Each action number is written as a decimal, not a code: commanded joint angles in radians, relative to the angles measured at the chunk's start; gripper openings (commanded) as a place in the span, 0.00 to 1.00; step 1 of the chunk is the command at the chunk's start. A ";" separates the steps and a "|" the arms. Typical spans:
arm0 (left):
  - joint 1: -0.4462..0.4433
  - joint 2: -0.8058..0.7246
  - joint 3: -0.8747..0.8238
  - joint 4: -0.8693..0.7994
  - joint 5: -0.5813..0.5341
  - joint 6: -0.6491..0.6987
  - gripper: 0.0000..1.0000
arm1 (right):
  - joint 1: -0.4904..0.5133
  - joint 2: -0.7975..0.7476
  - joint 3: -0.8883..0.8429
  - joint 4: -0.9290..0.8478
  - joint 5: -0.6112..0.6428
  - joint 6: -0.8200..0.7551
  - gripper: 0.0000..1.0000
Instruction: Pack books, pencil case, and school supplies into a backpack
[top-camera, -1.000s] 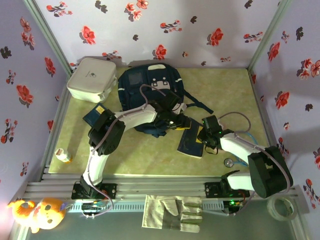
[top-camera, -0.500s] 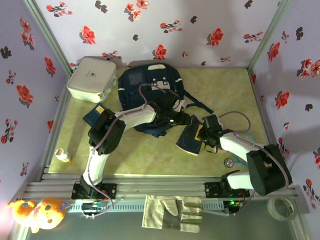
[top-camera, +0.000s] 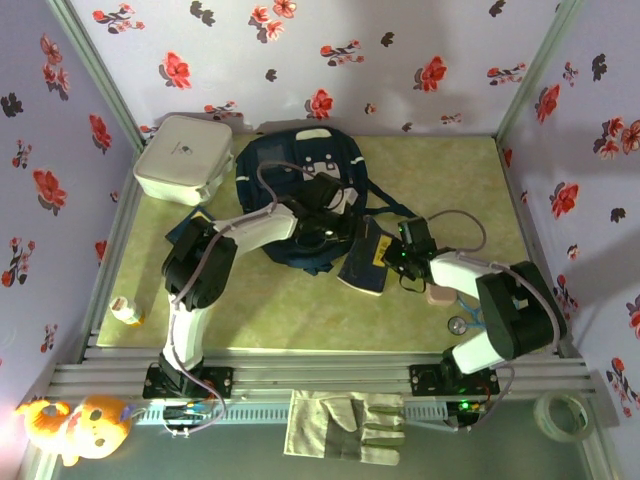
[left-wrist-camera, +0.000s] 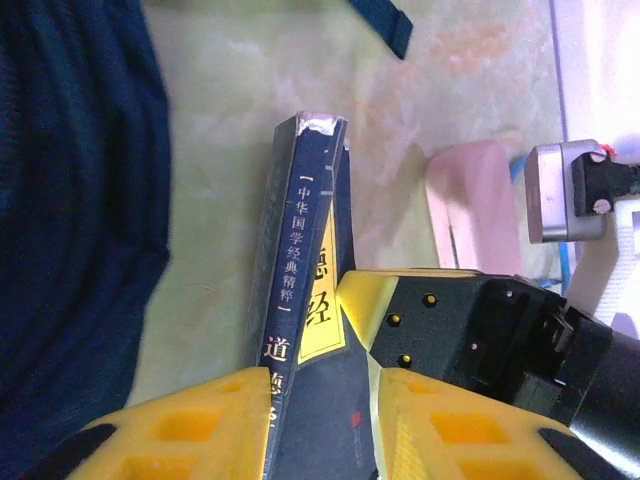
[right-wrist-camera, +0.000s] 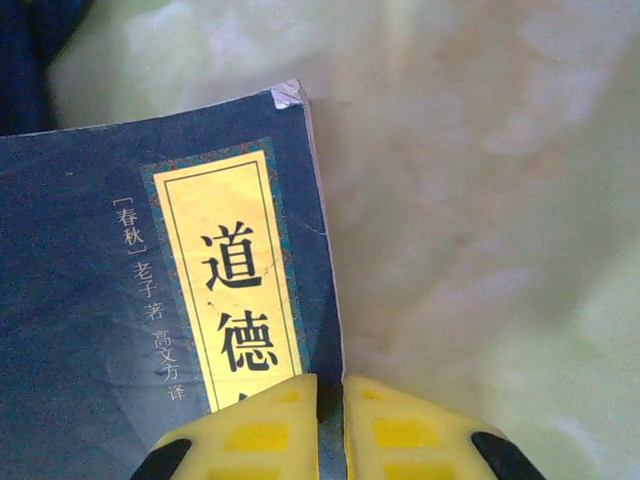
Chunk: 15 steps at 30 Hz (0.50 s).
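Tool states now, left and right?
left tool: closed on the book, spine between its fingers.
right tool: closed on the same book's edge.

- The worktop (top-camera: 450, 180) is a pale green mottled sheet, bare over its far-right part.
- A white box (top-camera: 185, 160) sits in the far-left corner.
- The backpack (top-camera: 295, 170) lies flat at the far middle, just right of the box, with a strap (top-camera: 400, 212) trailing to the right.
- A blue book (top-camera: 192, 220) lies at the left, nearer than the box, and is partly hidden.
- A navy book (top-camera: 362, 265) (left-wrist-camera: 300, 240) (right-wrist-camera: 150, 300) stands tilted on edge just beside the backpack's near-right side. I cannot tell whether it touches the worktop.
- The pencil case (top-camera: 440, 295) (left-wrist-camera: 470, 200) lies flat right of the navy book, near it but apart.
- A small round grey thing (top-camera: 457, 324) lies just nearer than the pencil case.
- A small pale tube (top-camera: 127, 312) lies at the near-left edge, well apart from the rest.
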 joint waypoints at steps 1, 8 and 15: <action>-0.009 -0.033 -0.016 -0.078 -0.005 0.060 0.34 | 0.018 0.075 0.055 0.082 -0.140 -0.031 0.12; 0.022 -0.077 -0.026 -0.196 -0.180 0.117 0.43 | 0.020 0.129 0.082 0.063 -0.120 -0.028 0.13; 0.026 -0.084 -0.028 -0.253 -0.255 0.135 0.49 | 0.019 0.142 0.080 0.058 -0.116 -0.030 0.14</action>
